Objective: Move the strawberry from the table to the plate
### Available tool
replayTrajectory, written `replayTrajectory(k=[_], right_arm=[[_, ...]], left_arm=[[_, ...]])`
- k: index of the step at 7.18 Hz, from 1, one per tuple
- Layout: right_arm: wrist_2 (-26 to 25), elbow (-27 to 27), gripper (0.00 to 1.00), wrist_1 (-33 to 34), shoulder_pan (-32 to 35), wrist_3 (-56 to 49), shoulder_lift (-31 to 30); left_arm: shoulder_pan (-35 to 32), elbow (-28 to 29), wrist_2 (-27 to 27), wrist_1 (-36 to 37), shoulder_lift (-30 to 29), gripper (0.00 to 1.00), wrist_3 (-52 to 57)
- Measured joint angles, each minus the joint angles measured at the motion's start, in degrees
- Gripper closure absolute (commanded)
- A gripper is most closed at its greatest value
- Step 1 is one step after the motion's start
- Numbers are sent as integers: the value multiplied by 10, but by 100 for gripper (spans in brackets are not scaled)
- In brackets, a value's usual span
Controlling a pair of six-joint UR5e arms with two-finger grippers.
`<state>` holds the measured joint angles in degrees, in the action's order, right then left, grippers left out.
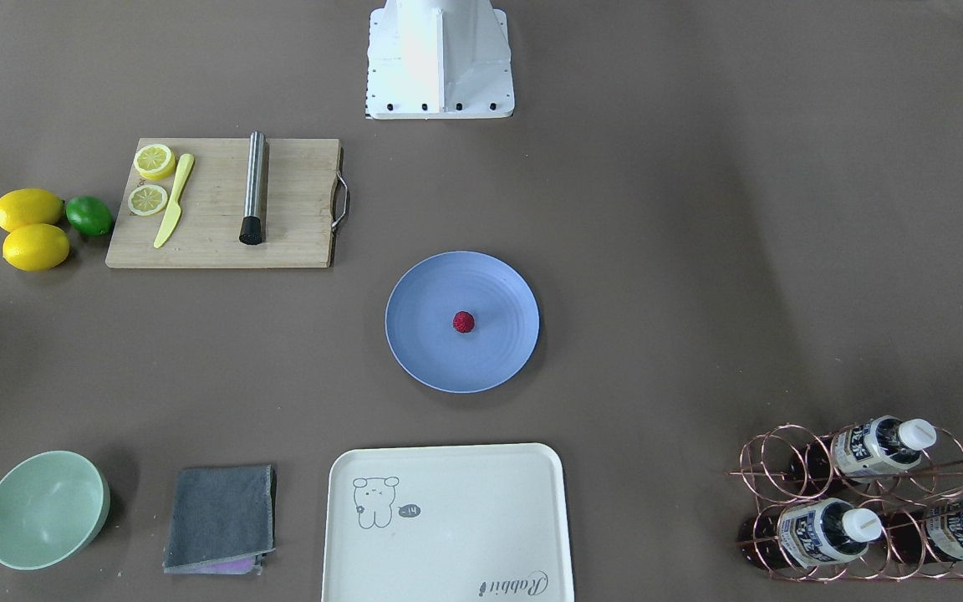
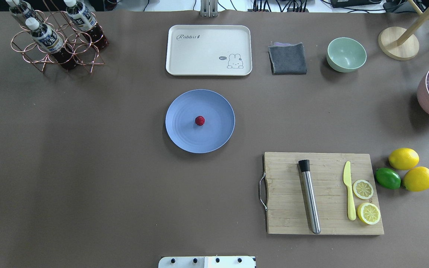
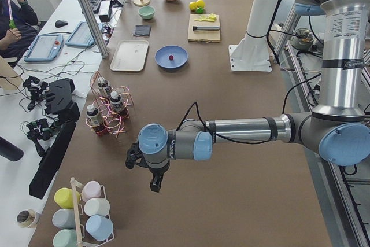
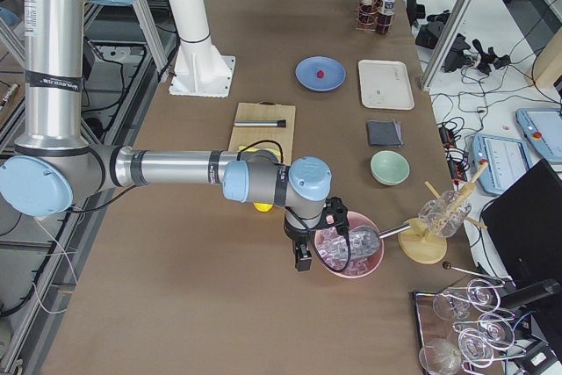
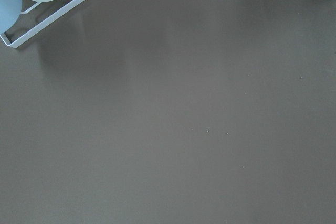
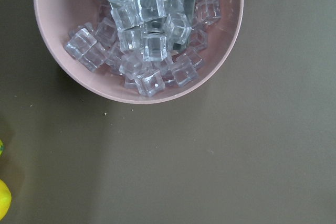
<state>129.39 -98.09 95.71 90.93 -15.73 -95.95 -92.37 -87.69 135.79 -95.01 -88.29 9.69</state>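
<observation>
The small dark-red strawberry (image 1: 464,322) (image 2: 199,120) lies near the middle of the round periwinkle-blue plate (image 1: 427,355) (image 2: 183,136), which rests on the brown table (image 1: 699,251). Neither gripper is near it. My left gripper (image 3: 155,184) hangs far off at the table's left end, beside a rack of pastel cups (image 3: 87,212). My right gripper (image 4: 303,259) hangs at the right end, next to a pink bowl of ice cubes (image 4: 351,252) (image 6: 142,40). Both show only in the side views, so I cannot tell whether they are open or shut.
A wooden cutting board (image 2: 289,193) carries a steel muddler, a yellow knife and lemon slices. Two lemons and a lime (image 2: 387,178) lie beside it. A cream tray (image 2: 207,52), grey cloth (image 2: 287,58), mint bowl (image 2: 346,54) and copper bottle rack (image 2: 56,41) line the far edge.
</observation>
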Motion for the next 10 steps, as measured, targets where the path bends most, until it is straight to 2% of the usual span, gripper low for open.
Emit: replayTrajectory(k=[5, 10], right_arm=[[2, 0, 0, 0, 0, -1, -4], [11, -1, 0, 0, 0, -3, -8]], left_arm=[[0, -24, 0, 0, 21, 2, 1], [0, -23, -1, 0, 22, 2, 1]])
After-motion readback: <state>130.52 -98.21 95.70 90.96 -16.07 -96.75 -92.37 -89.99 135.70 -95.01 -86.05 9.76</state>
